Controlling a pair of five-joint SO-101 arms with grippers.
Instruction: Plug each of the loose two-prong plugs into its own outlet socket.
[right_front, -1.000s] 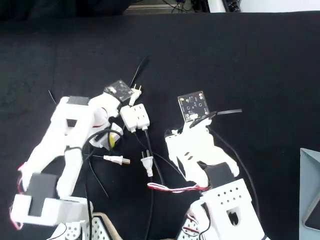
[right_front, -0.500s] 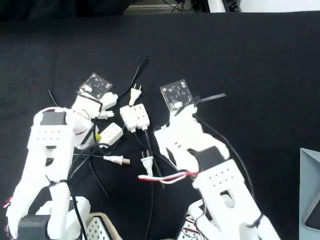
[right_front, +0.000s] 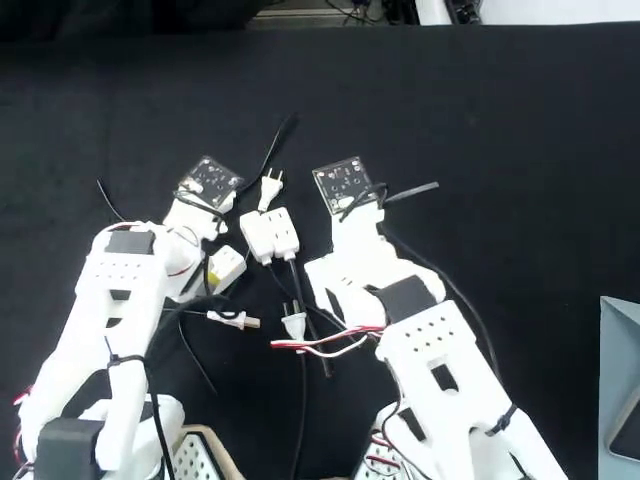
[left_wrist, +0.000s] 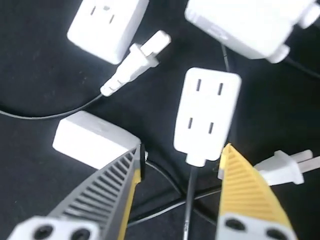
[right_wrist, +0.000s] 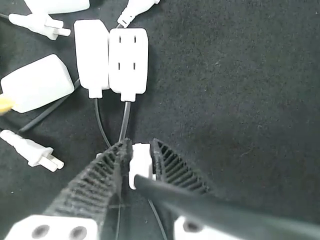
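Two white outlet blocks (right_front: 270, 235) lie side by side mid-table, and a third (right_front: 225, 265) lies just left of them. Loose white plugs rest above the blocks (right_front: 270, 185), lower left (right_front: 232, 320) and below them (right_front: 293, 322). My left gripper (left_wrist: 182, 150) is open, its yellow-edged fingers (left_wrist: 242, 185) straddling the cord end of a two-socket outlet (left_wrist: 207, 115); a plug (left_wrist: 135, 62) lies beyond it. My right gripper (right_wrist: 141, 145) has its black fingers (right_wrist: 112, 172) shut on a white plug (right_wrist: 141, 162), just short of the paired outlets (right_wrist: 112, 55).
Black cords (right_front: 300, 400) run from the outlets toward the table's front edge between the two arms. Red and white wires (right_front: 320, 345) hang from the right arm. A grey object (right_front: 622, 380) sits at the right edge. Open black tabletop (right_front: 480, 120) lies beyond.
The right arm shifted slightly left, still closed on the plug below the outlets. The left arm tilted a little, its gripper staying over the outlets. The plugs stayed put.
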